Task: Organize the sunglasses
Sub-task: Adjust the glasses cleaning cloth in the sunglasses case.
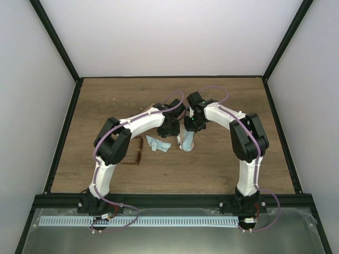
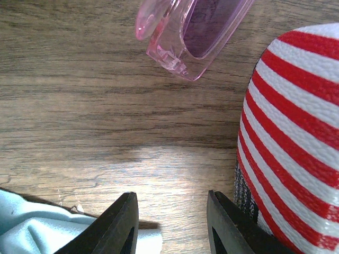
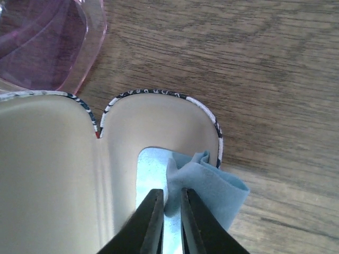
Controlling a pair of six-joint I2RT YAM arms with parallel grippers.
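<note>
over the open case (image 3: 148, 127), right gripper (image 3: 170, 193) pinches the blue cloth (image 3: 212, 185), left gripper (image 2: 169, 197) hangs open, sunglasses (image 1: 139, 152) lie apart on the desk (image 1: 222, 164); that thin pinch could slip, dropping cloth outside.

Overhead; close wrist views sharing pink glasses (image 2: 197, 33)

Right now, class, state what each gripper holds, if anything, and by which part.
The right gripper pinches the light blue cloth by a bunched edge over the open case. The left gripper holds nothing.

Striped case (image 2: 296, 137) just beside left fingers (image 2: 114, 227)
</note>
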